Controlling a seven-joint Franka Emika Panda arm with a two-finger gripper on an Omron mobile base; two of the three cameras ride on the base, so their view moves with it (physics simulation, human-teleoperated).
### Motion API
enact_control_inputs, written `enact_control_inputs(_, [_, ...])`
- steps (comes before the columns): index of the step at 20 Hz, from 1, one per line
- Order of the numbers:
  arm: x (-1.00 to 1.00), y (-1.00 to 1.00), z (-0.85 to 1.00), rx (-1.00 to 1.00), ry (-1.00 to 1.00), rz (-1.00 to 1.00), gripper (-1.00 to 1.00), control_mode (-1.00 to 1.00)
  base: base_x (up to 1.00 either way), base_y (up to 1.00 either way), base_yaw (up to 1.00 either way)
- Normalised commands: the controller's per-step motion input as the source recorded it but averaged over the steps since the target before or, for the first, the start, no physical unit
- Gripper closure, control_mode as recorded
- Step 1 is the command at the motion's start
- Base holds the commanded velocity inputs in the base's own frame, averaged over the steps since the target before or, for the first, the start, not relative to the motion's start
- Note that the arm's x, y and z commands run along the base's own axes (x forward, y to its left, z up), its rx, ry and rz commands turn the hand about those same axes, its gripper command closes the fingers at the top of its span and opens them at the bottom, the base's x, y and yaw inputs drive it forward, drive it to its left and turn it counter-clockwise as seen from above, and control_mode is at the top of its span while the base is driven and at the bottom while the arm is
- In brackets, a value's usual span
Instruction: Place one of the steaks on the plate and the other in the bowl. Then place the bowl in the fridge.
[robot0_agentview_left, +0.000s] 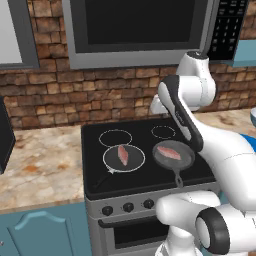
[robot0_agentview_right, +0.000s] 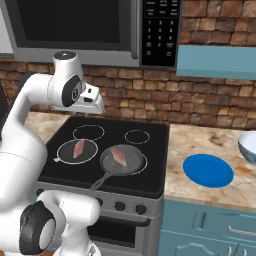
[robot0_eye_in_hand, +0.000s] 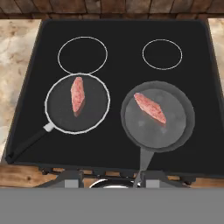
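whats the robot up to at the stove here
The arm is raised over the black stove, its gripper above the back of the cooktop, holding nothing. Two raw steaks each lie in a frying pan on the front burners: the left steak and the right steak. The blue plate sits bare on the counter to the right, with the bowl beyond it. Neither steak has been moved yet.

My arm (robot0_agentview_left: 227, 155) is glossy white, built of thick rounded links; dark grey rings mark the joints, and a black band runs along one link's edge; the wrist (robot0_agentview_right: 67, 85) carries a round dark cap with a pale centre; the base (robot0_agentview_right: 60, 215) swells into smooth white housings.
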Motion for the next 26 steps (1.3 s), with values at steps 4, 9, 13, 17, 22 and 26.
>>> enact_control_inputs(4, [-0.40, 0.01, 0.00, 0.02, -0.08, -0.01, -1.00, -1.00, 0.00, 0.00, 0.00])
enact_control_inputs(9, [-0.41, 0.34, -0.13, 0.02, 0.00, 0.00, -1.00, -1.00, 0.00, 0.00, 0.00])
enact_control_inputs(13, [-0.22, 0.20, -0.36, 0.00, 0.00, 0.00, -1.00, -1.00, 0.00, 0.00, 0.00])
enact_control_inputs(17, [0.00, 0.27, -0.41, -0.01, 0.08, 0.09, -1.00, -1.00, 0.00, 0.00, 0.00])
enact_control_inputs(22, [0.07, 0.34, -0.56, 0.00, 0.11, 0.07, -1.00, -1.00, 0.00, 0.00, 0.00])
enact_control_inputs(26, [0.28, 0.20, -0.40, -0.03, 0.14, 0.01, -1.00, -1.00, 0.00, 0.00, 0.00])
